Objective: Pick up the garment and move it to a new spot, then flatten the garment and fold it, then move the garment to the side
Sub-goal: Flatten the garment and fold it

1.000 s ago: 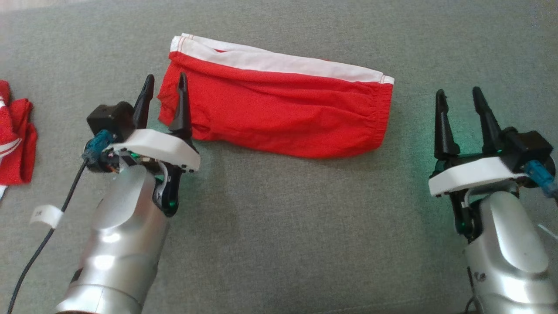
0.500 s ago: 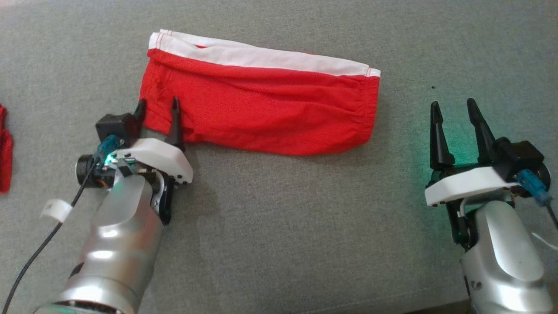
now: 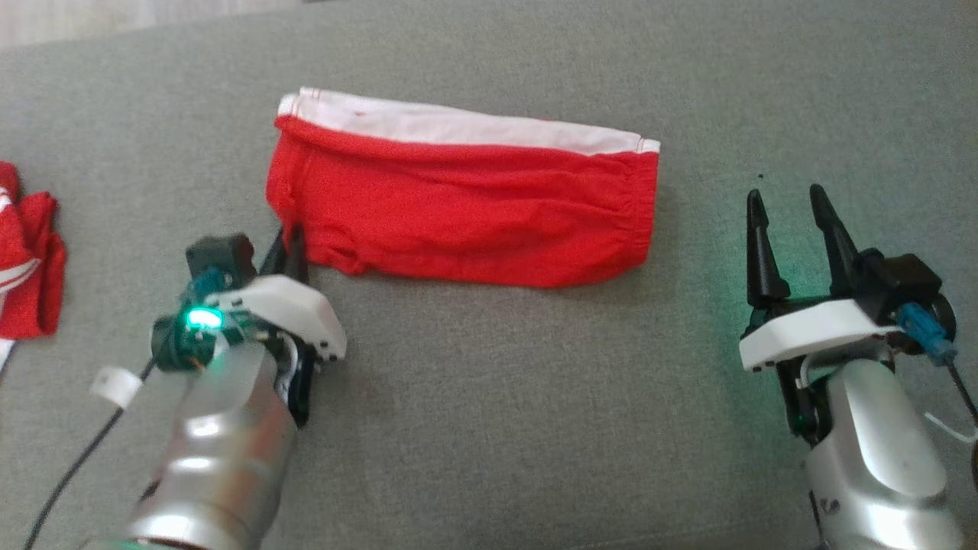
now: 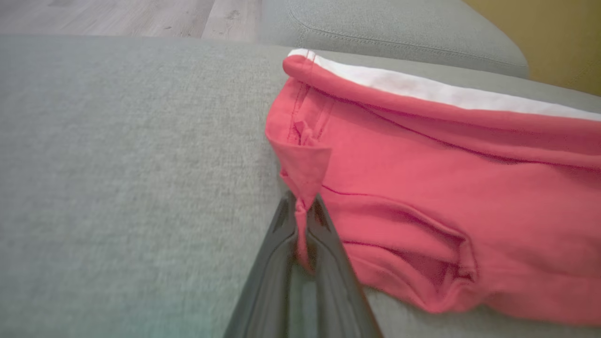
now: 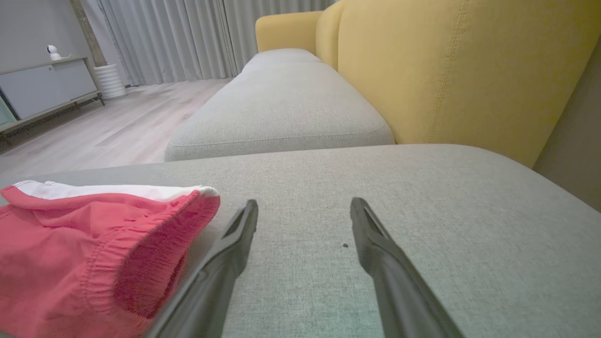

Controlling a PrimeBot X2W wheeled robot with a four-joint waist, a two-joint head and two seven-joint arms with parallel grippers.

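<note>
The garment (image 3: pixel 466 210) is a pair of red shorts with a white band along the far edge, folded into a long strip on the grey cushion. My left gripper (image 3: pixel 289 241) is shut on its near left corner. In the left wrist view a pinch of the garment (image 4: pixel 422 188) sits between the closed dark fingers (image 4: pixel 324 234) of the left gripper (image 4: pixel 300 211). My right gripper (image 3: pixel 787 206) stands open, off the garment's right end. In the right wrist view the elastic end of the garment (image 5: pixel 94 244) lies left of the open right gripper (image 5: pixel 304 209).
Another red cloth (image 3: pixel 27 252) lies at the far left edge of the cushion. A yellow sofa back (image 5: pixel 446 65) rises to the right in the right wrist view, with a second grey cushion (image 5: pixel 281 108) and wooden floor (image 5: pixel 94 126) beyond.
My left gripper has gone from open around the garment's left corner to shut on it. The head camera has shifted; the right gripper stays open.
</note>
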